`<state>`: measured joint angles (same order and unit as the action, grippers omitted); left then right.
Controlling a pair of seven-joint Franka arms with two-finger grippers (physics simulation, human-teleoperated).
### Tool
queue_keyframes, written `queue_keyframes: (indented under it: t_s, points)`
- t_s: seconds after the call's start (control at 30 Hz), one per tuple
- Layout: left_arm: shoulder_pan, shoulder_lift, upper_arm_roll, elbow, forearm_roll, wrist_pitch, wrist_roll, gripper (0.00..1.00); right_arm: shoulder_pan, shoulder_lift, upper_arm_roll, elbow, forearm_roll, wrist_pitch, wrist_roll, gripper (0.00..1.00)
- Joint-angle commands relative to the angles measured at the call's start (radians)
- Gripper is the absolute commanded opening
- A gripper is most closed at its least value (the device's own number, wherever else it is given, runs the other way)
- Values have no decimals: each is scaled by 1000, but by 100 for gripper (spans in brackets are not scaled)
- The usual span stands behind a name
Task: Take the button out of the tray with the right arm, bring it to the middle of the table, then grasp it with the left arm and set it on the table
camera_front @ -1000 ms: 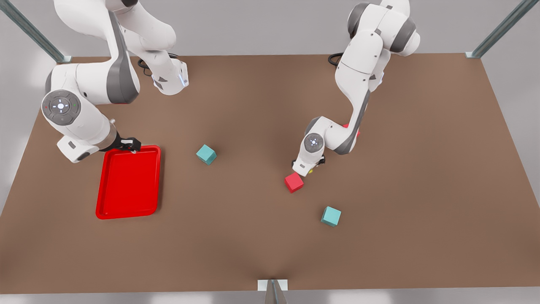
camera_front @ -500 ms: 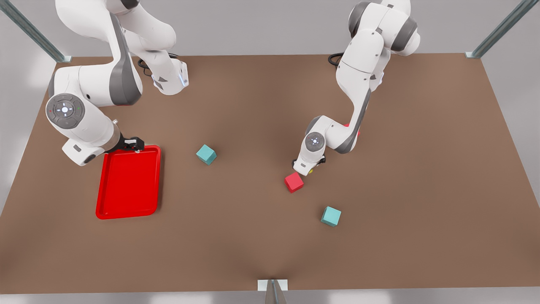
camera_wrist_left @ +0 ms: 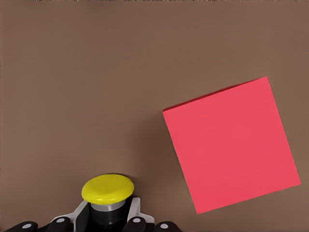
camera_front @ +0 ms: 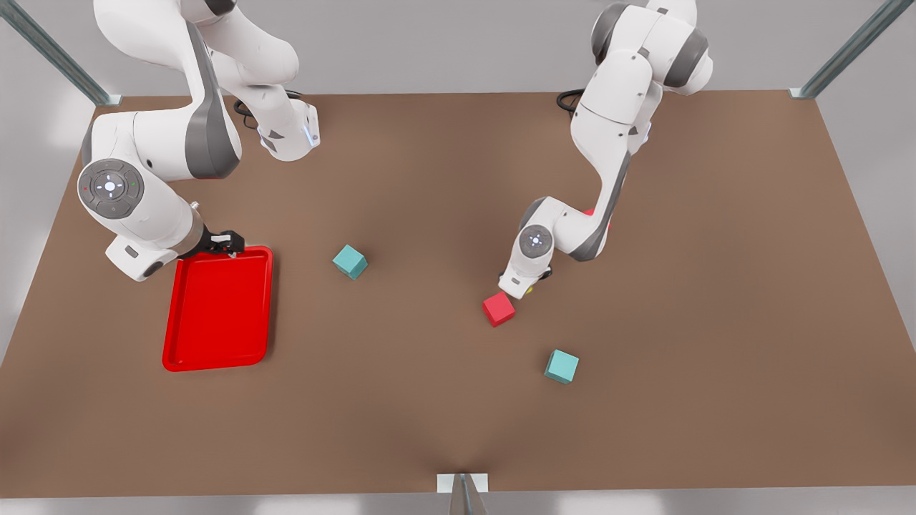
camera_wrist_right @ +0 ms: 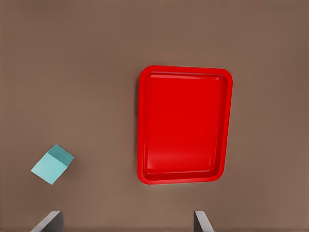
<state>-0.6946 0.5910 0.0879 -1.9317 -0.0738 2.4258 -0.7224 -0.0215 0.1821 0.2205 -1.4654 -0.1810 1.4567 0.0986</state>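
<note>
Left end effector (camera_front: 528,285): closed on the push-button (camera_wrist_left: 107,188), low over the surface (camera_front: 715,286). The red cube (camera_front: 499,309) sits just beside it; you may nudge it on release.

Right end effector (camera_front: 223,243): fingers spread, empty, waiting above the red tray (camera_front: 218,307), whose floor is bare.

Surface: plain brown, with a teal cube (camera_front: 350,261) between the end effectors. Grey walls, metal corner posts (camera_front: 844,54).

left gripper (camera_wrist_left: 108,223): clamped, low | right gripper (camera_wrist_right: 126,223): fingers spread, raised
</note>
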Motion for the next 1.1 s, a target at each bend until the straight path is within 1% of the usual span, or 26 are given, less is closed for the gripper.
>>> queue_keyframes:
  t_s: [0.0, 0.43, 0.5, 0.67, 0.7, 0.77, 0.8, 0.83, 0.9, 0.93, 0.97, 1.0, 1.03, 1.07]
  points:
    - [3, 0, 0, 0, 0, -1, 12, 48, 0, -1, 0, -1, 0, -1, -20, 100]
    - [10, -11, 7, 37, 0, -54, 12, 48, 2, -1, 0, -1, 0, -2, -19, 100]
    - [9, -40, 32, 65, 2, -109, 14, 48, 2, -1, 0, -1, 0, -2, -19, 100]
    - [4, -79, 78, 95, 2, -177, 4, 48, 2, -1, 0, -3, 0, -2, -19, 100]
    - [-25, -88, 125, 95, 5, -192, -21, 48, 3, 0, 0, -1, 0, -2, -19, 100]
    - [-270, -83, 380, 99, 31, -267, -202, 48, 3, 0, 0, -1, 0, -2, -19, 100]
    - [-298, -77, 406, 154, 103, -375, -350, 48, 3, 0, 0, -1, 0, -2, -17, 100]
    - [-298, -73, 406, 189, 167, -424, -489, 48, 5, 5, 0, -1, 0, -1, -17, 100]
    - [-318, -53, 405, 200, 319, -497, -793, 48, 18, 11, 0, 0, -17, -1, -17, 100]
    - [-329, -42, 405, 211, 377, -553, -965, 48, 20, 13, 0, 2, -2, -2, -22, 100]
    - [-344, -30, 406, 214, 446, -585, -1121, 48, 14, 13, 0, 22, 62, -2, -22, 100]
    - [-356, -17, 406, 220, 480, -622, -1203, 48, 15, 13, -1, 22, 94, -2, -17, 100]
    - [-358, 1, 405, 253, 560, -666, -1348, 48, 18, 13, -1, 22, 92, -2, -17, 100]
    - [-362, 9, 405, 253, 582, -700, -1439, 48, 11, 13, -1, 22, 90, -2, -19, 100]
